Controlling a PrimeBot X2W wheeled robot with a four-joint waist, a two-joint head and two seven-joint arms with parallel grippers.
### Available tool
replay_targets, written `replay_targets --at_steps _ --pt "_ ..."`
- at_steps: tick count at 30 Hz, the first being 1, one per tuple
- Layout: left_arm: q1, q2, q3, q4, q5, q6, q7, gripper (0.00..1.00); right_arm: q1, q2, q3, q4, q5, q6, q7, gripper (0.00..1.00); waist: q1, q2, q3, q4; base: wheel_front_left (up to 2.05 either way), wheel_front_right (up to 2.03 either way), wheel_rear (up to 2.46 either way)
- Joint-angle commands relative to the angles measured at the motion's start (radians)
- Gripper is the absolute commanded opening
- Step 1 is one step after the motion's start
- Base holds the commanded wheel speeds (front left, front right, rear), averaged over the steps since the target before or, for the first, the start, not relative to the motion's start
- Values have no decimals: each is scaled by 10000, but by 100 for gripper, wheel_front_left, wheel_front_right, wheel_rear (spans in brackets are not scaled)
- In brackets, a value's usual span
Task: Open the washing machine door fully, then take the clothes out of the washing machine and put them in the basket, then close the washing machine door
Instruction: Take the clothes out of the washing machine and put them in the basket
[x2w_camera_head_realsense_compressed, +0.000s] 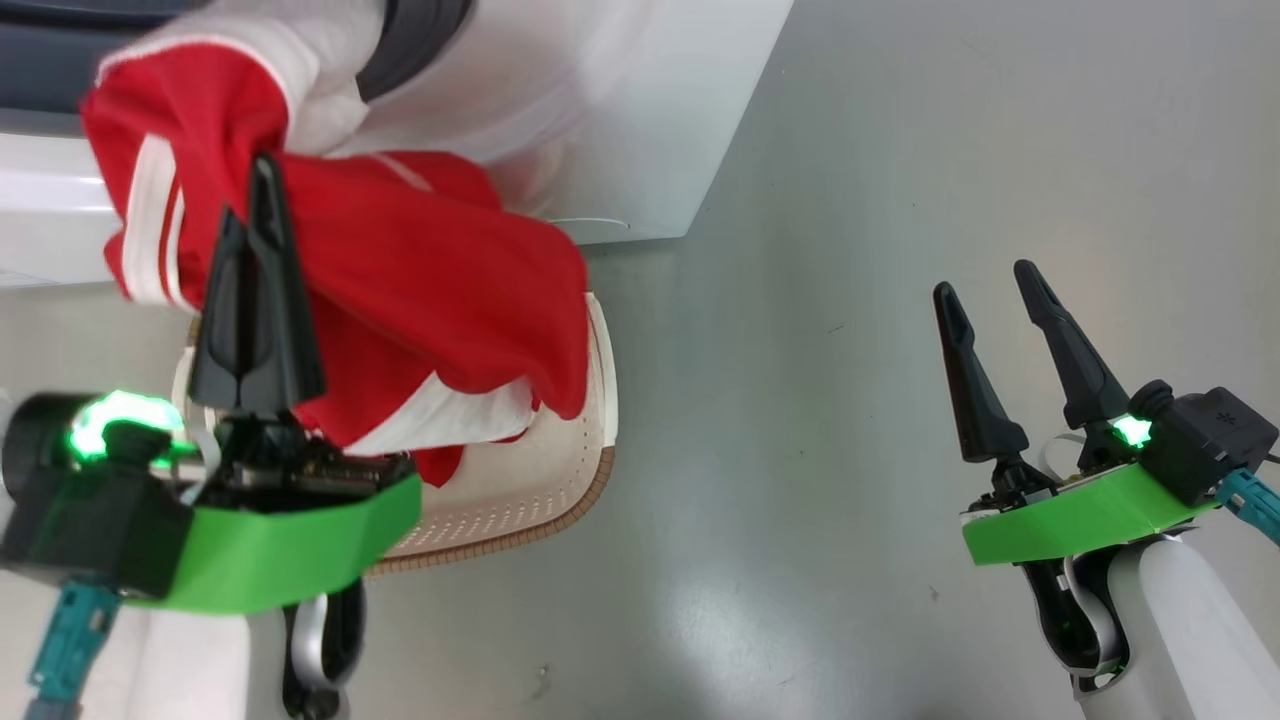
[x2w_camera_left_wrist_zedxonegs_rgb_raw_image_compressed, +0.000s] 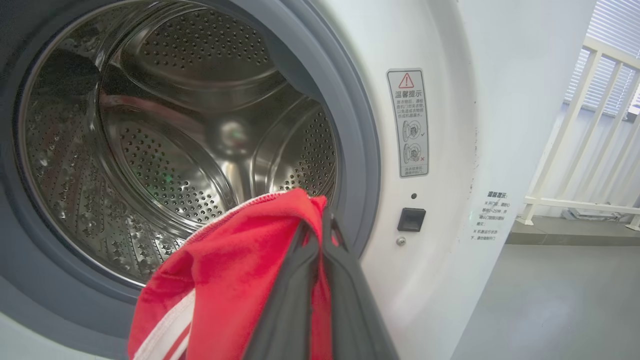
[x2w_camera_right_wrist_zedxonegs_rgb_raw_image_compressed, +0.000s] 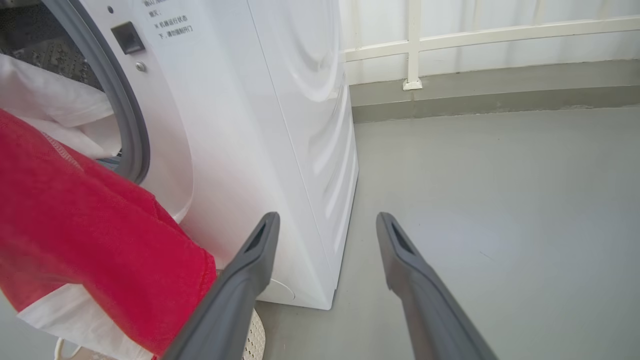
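Upper left of the head view, the red white-striped garment (x2w_camera_head_realsense_compressed: 420, 270) hangs bunched from the left gripper (x2w_camera_head_realsense_compressed: 250, 190), jaws clamped on it. It drapes across the cream basket (x2w_camera_head_realsense_compressed: 560, 470), just below the washing machine (x2w_camera_head_realsense_compressed: 640, 120). Lower right, the right gripper (x2w_camera_head_realsense_compressed: 985, 280) hovers over grey floor (x2w_camera_head_realsense_compressed: 800, 450), jaws wide apart.

The clothes (x2w_camera_head_realsense_compressed: 440, 290) hide most of the basket (x2w_camera_head_realsense_compressed: 545, 475), bare only toward 4 o'clock, the washing machine (x2w_camera_head_realsense_compressed: 650, 120) is cut off at 12 o'clock, and its warning label (x2w_camera_left_wrist_zedxonegs_rgb_raw_image_compressed: 408, 122) bears print too small to read.
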Motion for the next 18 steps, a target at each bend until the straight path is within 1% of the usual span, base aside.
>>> replay_targets --at_steps 1,6,11,18 --pt "484 245 170 -359 170 134 -21 0 307 -58 192 -198 -35 62 -63 100 0 0 10 -9 0 0 0" --pt "1089 245 -23 234 -91 257 -21 0 290 -52 196 -212 -36 62 -63 100 0 0 85 -40 0 0 0" --pt "1218 245 -39 1517 -573 307 -21 0 218 -43 190 -220 -31 62 -63 100 0 0 201 -54 0 0 0" --pt "607 245 136 3837 -794 -164 -21 0 81 -24 192 -229 -17 62 -63 100 0 0 385 -136 0 0 0"
